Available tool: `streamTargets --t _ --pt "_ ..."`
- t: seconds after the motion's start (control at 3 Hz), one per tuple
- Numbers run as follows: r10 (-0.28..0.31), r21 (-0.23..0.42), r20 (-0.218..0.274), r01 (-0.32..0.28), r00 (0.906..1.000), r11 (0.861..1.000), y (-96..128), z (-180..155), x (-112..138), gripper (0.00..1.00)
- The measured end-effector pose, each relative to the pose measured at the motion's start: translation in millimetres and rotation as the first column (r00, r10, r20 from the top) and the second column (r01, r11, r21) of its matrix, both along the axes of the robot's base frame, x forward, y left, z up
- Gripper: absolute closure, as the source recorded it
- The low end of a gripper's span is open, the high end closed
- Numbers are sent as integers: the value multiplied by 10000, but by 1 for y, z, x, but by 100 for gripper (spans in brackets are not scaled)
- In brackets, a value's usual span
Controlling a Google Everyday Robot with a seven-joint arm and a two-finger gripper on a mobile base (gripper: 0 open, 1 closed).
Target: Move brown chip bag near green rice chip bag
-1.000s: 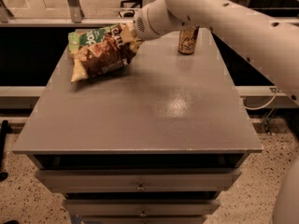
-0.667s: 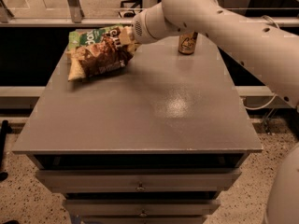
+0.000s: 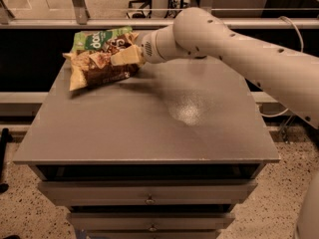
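The brown chip bag (image 3: 97, 69) sits at the far left corner of the table (image 3: 149, 133). Its left end rests on the surface and its right end is at the open gripper (image 3: 128, 58). From my seat the jaws look open at that bunched cream end of the bag, and the crumpled foil there is no longer gripped. Directly behind it, touching or even partly tucked under its upper edge, is the green rice chip bag (image 3: 94, 40), close against the back edge of the table. I read that as the reason for the pose: the brown bag has been brought right against the green one, so the "near" condition looks met and I have already let go. It is no longer held by one end, so I would expect it to sag and settle, perhaps leaning on the green bag. The arm (image 3: 239, 54) reaches in from the right across the back of the table, leaving the wide grey top in front bare. Both bags look sealed and puffed, and I cannot see their contents. Under the tabletop the drawers (image 3: 149, 195) show shut fronts, so whatever they hold is hidden from me.
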State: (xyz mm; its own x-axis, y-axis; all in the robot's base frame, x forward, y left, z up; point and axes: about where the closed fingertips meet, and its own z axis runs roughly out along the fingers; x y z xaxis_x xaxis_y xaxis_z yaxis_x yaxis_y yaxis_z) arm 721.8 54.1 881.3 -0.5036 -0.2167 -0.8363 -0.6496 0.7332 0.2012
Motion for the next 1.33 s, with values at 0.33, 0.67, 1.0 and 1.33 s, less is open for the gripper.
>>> streamTargets --t 0.33,0.67,1.0,1.33 --pt "-10 40 -20 10 10000 10000 -5 -8 -8 0" --pt "193 66 358 -196 9992 9998 -24 -3 -24 0" --pt "640 662 512 -673 9966 9955 -41 -8 -48 0" --pt "1536 1345 921 -1651 9838 9771 -57 0 -83 0"
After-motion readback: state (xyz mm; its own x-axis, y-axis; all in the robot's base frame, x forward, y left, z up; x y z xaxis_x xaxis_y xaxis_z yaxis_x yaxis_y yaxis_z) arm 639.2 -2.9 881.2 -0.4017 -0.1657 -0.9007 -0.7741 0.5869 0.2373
